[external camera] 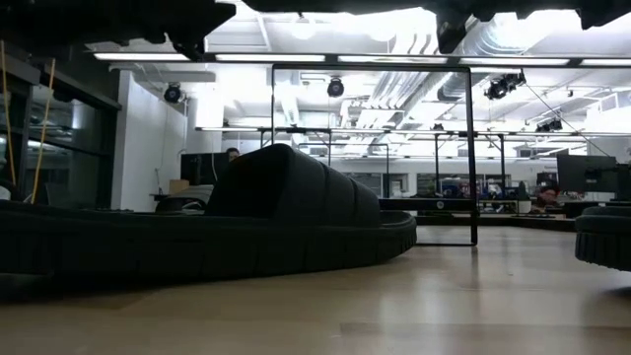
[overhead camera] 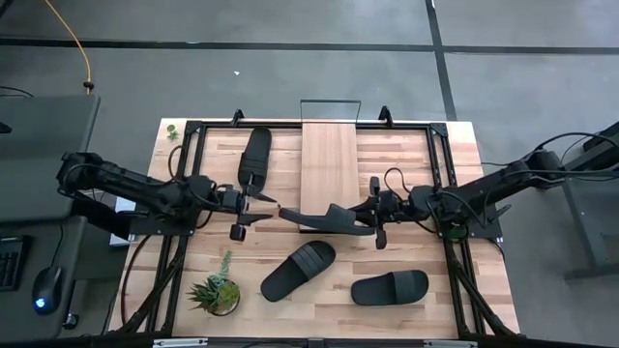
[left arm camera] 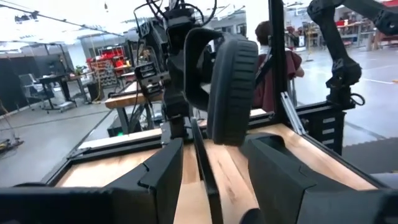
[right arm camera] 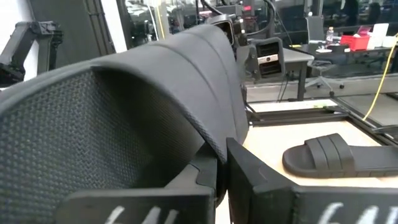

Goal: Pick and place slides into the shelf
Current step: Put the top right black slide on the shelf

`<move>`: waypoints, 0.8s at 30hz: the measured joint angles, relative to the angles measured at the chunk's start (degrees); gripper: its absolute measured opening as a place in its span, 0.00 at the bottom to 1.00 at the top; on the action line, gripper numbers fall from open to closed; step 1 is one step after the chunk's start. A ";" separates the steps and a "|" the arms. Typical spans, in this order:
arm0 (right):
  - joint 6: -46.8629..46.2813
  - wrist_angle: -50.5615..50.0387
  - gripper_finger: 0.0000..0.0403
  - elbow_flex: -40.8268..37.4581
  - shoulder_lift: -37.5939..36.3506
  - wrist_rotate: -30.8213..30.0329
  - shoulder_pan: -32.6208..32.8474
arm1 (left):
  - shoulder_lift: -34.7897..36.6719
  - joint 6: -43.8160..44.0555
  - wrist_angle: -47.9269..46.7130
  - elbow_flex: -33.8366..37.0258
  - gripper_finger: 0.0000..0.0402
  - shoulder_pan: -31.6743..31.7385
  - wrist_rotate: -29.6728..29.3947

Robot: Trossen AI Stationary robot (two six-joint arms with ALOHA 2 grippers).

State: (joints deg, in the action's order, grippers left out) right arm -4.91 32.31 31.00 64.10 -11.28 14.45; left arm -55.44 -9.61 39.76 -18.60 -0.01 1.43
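My right gripper (overhead camera: 371, 218) (right arm camera: 222, 163) is shut on a black slide (overhead camera: 324, 220) above the middle of the table, just near of the shelf (overhead camera: 329, 159), a light-wood board in a black wire frame. That slide (left arm camera: 230, 87) stands on edge in the air. My left gripper (overhead camera: 267, 207) (left arm camera: 217, 180) is open, facing the slide's free end (overhead camera: 282, 211) without touching it. A second slide (overhead camera: 254, 155) lies flat on the table left of the shelf. Two others (overhead camera: 298, 269) (overhead camera: 389, 287) lie on their soles near the front edge. My right gripper pinches the slide between its two fingers (right arm camera: 249, 177) at the edge of the strap band (right arm camera: 186, 62), at the end toward the table's right. The fingers come level from the right, along the slide. The slide is lifted clear and turned on its side.
A small potted plant (overhead camera: 215, 291) stands at the near left corner. The black table frame rails (overhead camera: 193, 164) run along the left and right sides. A slide (external camera: 276, 217) fills the low view's foreground. A person in a red top (left arm camera: 273, 62) sits beyond the table.
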 joint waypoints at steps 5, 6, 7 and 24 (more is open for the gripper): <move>-0.56 0.08 0.00 0.00 0.08 1.45 -1.08 | -3.25 1.58 -1.76 -3.52 0.41 0.00 2.80; -0.57 0.05 0.00 0.00 0.08 1.54 -1.11 | -4.13 1.97 -1.93 -4.21 0.41 0.00 3.30; -0.57 -0.06 0.00 0.00 0.08 1.70 -1.11 | -5.08 2.15 -2.05 -4.75 0.41 0.00 3.79; -3.43 -1.38 0.00 0.04 0.91 2.94 -2.01 | -15.13 1.57 -2.31 -13.10 0.41 0.00 9.70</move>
State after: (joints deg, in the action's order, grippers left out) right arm -8.34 30.93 31.05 65.01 -8.34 12.44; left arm -70.57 -8.03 37.45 -31.70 -0.01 11.13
